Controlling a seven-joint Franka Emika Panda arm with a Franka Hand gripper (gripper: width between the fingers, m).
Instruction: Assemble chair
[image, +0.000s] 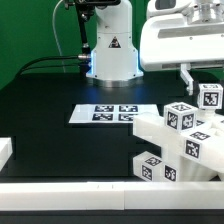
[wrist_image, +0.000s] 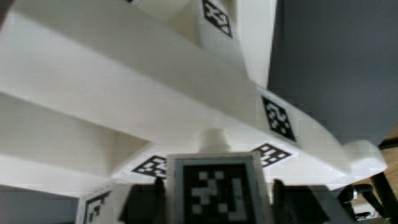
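Note:
The partly built white chair (image: 175, 135) stands at the exterior view's right, made of stacked tagged blocks and panels. My gripper (image: 196, 84) hangs over its upper right end. In the wrist view the gripper (wrist_image: 215, 206) is shut on a small tagged cube that fills the gap between the dark fingers (wrist_image: 153, 206). The cube's pegged tip points at the chair's X-braced panels (wrist_image: 160, 95), which fill most of that view just ahead. In the exterior view the held cube (image: 210, 97) shows as a tagged block below the hand.
The marker board (image: 110, 114) lies flat on the black table at the centre. The robot base (image: 110, 50) stands behind it. A plain white edge block (image: 60, 195) runs along the front and another (image: 5, 150) sits at the exterior view's left.

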